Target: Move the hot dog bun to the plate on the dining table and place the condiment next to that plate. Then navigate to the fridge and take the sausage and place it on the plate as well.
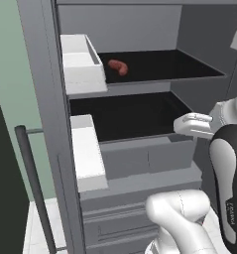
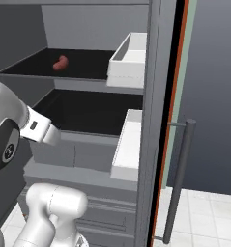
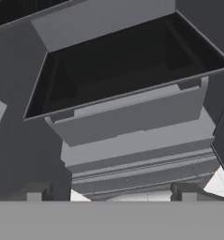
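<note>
You are facing the open fridge (image 1: 140, 158) with the pincer (image 3: 108, 194) spread wide and empty at the lower shelf, while the sausage (image 1: 118, 66) is lying on the upper shelf, so be raising the hand and reaching deep.

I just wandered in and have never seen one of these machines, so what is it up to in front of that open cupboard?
That cupboard is the fridge, standing open. A white robot arm is parked in front of it to fetch the sausage, which lies alone on the upper black shelf. The arm's tool is open and holds nothing; it points at the lower part of the fridge, below the sausage's shelf. So the pick-up has not happened yet: the sausage is untouched.
</note>
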### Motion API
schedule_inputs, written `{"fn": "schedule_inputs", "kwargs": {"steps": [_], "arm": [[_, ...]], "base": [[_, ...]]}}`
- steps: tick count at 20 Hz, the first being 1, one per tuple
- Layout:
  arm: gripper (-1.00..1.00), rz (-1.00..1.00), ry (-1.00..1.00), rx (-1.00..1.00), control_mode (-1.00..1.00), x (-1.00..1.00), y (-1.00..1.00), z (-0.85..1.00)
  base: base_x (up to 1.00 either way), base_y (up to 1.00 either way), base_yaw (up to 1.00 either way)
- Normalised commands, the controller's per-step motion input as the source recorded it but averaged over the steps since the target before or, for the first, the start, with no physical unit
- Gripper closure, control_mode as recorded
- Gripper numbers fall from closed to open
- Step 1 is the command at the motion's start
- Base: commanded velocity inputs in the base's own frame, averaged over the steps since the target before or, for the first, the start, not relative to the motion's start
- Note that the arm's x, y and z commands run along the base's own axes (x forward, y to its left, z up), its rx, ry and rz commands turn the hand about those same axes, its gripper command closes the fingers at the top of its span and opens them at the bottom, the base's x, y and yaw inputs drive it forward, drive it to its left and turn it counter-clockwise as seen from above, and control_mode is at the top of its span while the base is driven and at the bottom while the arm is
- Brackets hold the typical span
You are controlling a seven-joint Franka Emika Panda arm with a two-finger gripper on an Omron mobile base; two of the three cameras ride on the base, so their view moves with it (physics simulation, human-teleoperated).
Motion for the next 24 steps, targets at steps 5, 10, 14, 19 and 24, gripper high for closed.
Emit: {"fn": "schedule_inputs", "kwargs": {"steps": [5,10,14,19,24], "arm": [[-1.00,0.00,0.00,0.00,1.00,0.00,0.00,0.00],[-1.00,0.00,0.00,0.00,1.00,0.00,0.00,0.00],[-1.00,0.09,-0.42,-0.15,-1.00,0.00,0.06,0.73],[-1.00,0.09,-0.40,-0.18,-1.00,0.13,0.07,0.82],[-1.00,0.03,-0.18,-0.10,-1.00,0.46,0.14,0.47]], "base": [[0.68,0.06,0.01],[0.34,0.00,0.00],[0.00,0.00,0.00],[0.00,0.00,0.00],[0.00,0.00,0.00]]}}
